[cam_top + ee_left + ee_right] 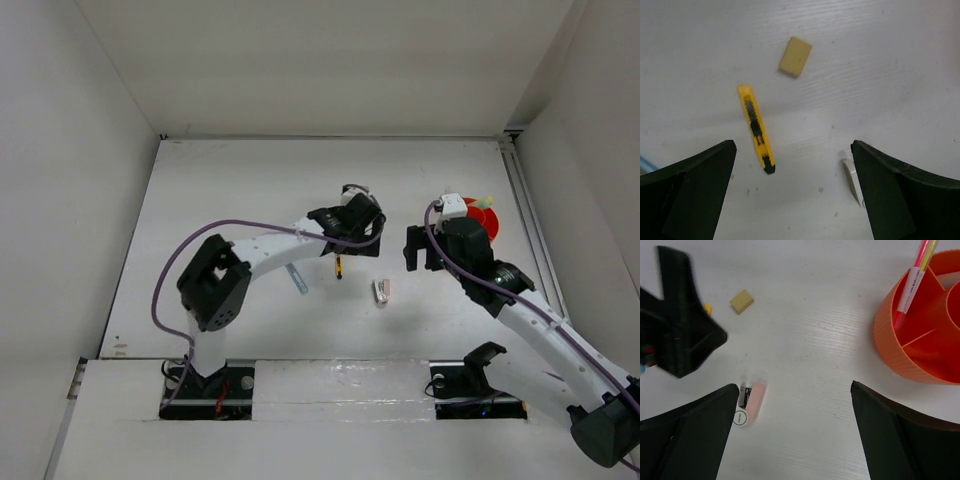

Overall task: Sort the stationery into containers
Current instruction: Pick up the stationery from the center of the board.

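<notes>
A slim yellow-and-black utility knife [756, 128] lies flat on the white surface [880, 75] near a tan eraser cube [795, 56] (apart, not touching), below the wide-open, empty left fingers [690, 195]; the right fingers [690, 435] gape empty too.

No text can be read anywhere. The white label on the pink pen [912, 287] in the orange tub [892, 335] carries print too small to make out. The dark marking on the pink piece [754, 399] is blurred.

Left arm [260, 255]: elbow folded near base, forearm reaching right and far. Left end effector [350, 215] [792, 147] faces down, jaws spread wide, empty. Right arm [530, 320]: stretched from near right toward centre. Right end effector [421, 250] [792, 387] faces more sideways than down, jaws wide apart, empty.
</notes>
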